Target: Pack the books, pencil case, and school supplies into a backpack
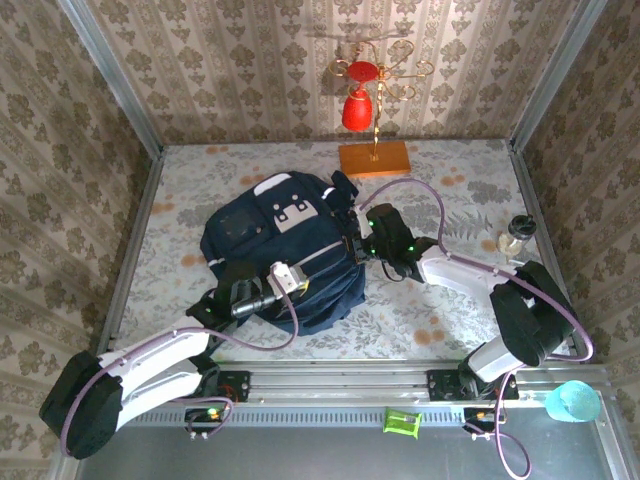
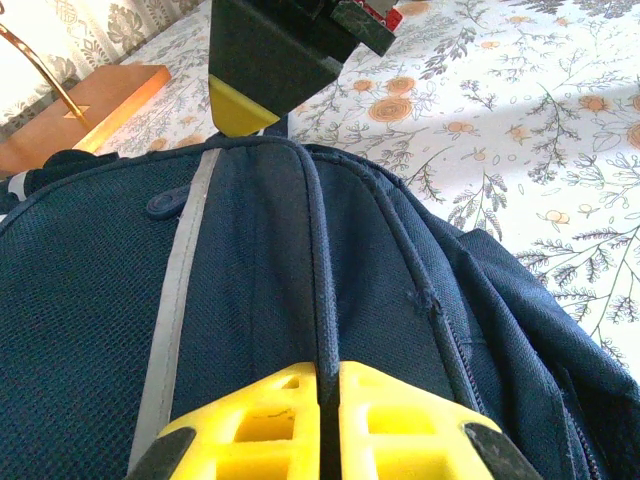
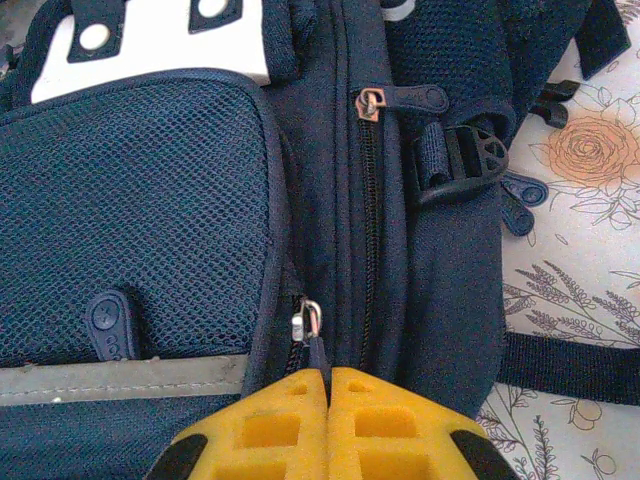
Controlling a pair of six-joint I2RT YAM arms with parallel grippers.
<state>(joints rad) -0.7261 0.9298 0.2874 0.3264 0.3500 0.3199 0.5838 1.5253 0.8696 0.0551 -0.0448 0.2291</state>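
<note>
The navy backpack (image 1: 275,235) lies flat in the middle of the table, white-grey patches up. My left gripper (image 2: 328,368) is shut on a raised piping ridge (image 2: 322,260) of the backpack, at its near side (image 1: 292,280). My right gripper (image 3: 328,372) is shut on the dark pull tab (image 3: 318,352) of a zip, just below the silver slider (image 3: 305,320), at the bag's right edge (image 1: 356,247). A second zip pull (image 3: 400,100) lies further up. In the left wrist view the right gripper's fingers (image 2: 240,108) show beyond the bag. Books and school supplies are out of view.
An orange slab (image 1: 374,157) with a gold stem and red bell stands at the back. A small jar (image 1: 515,236) sits at the right. On the near rail lie a green piece (image 1: 402,422) and a cyan cup (image 1: 573,401). A strap and buckle (image 3: 460,165) trail off the bag's side.
</note>
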